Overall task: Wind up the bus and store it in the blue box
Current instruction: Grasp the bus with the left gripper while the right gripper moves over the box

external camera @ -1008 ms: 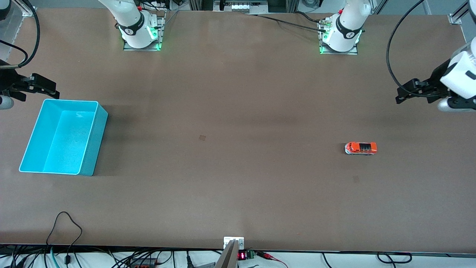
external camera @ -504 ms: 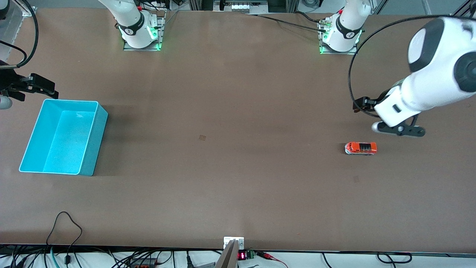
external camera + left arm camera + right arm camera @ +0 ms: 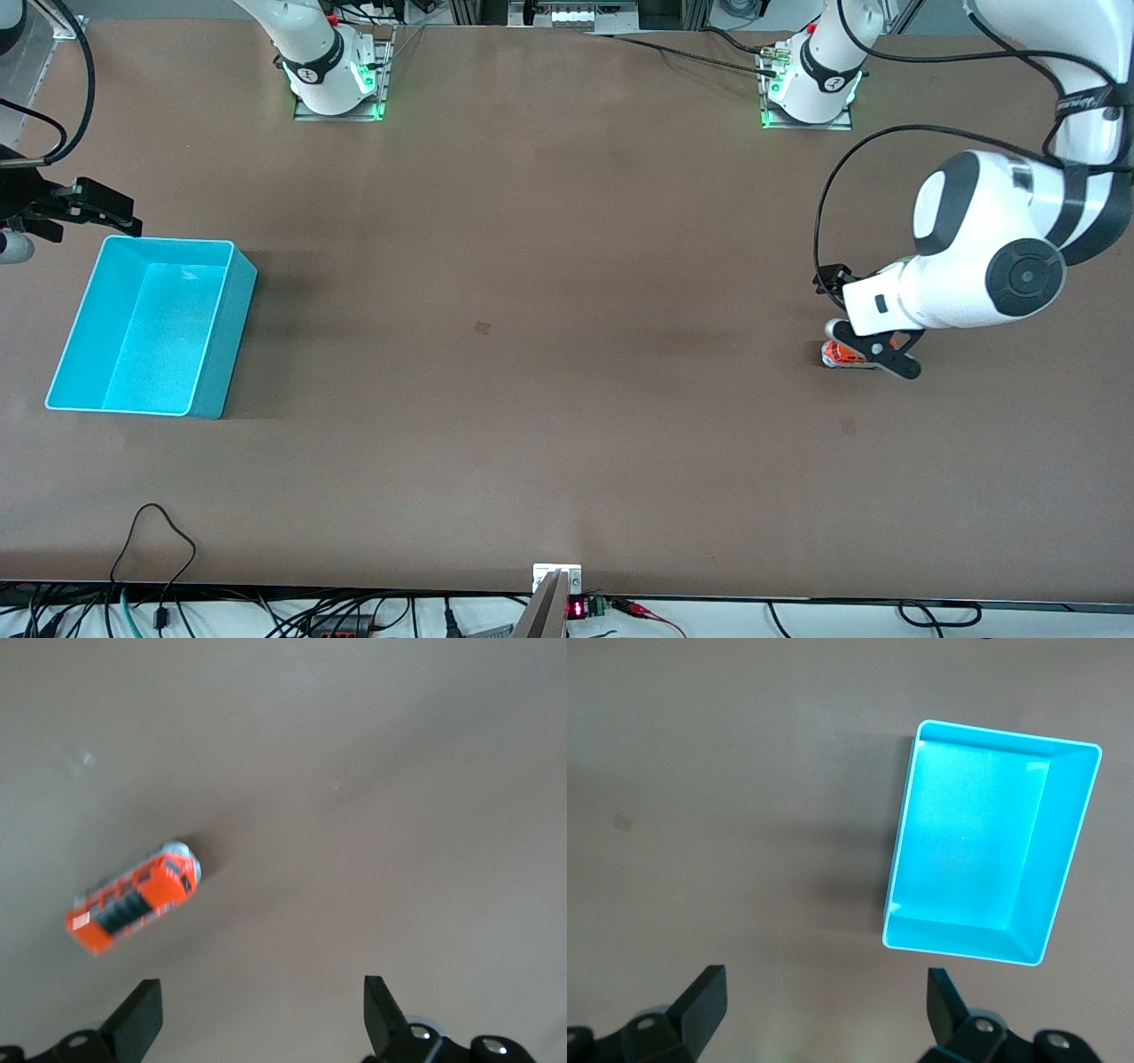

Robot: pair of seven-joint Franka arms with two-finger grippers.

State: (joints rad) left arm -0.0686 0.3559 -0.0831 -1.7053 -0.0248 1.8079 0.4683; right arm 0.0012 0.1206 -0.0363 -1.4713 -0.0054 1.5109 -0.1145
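Orange toy: bus [image 3: 842, 355] flat on the brown table [image 3: 567, 354] toward the left arm's end, wheels down, partly covered by the left arm's hand in the front view; fully visible in the left wrist view [image 3: 133, 899], not yet between the fingers.
Blue box: bin [image 3: 151, 323] upright at the right arm's end of the table, well apart from the bus; nothing visible inside [image 3: 983, 850].
Left gripper: [image 3: 261, 1019] still well above the table near the bus; fingers spread wide, nothing held; bus off to one side of the gap between the fingertips, lying at a slant to it.
Right gripper: [image 3: 824, 1014] waiting near the table edge, close to the box end that lies farther from the front camera; fingers spread wide, nothing held.
Step in hand: approach to the bus for pickup, judged from the posture; winding not begun, storing not begun.
Next move calls for: shifting the left gripper sideways until the bus sits centred between the fingers, turning the wrist to square the fingers with the long sides of the bus, then lowering and closing on the body.
Caution: small, free-rolling toy; an off-centre close likely to push it away or twist it.
After pickup: winding, most likely by dragging the wheels along the table, then carrying across the table to the box.
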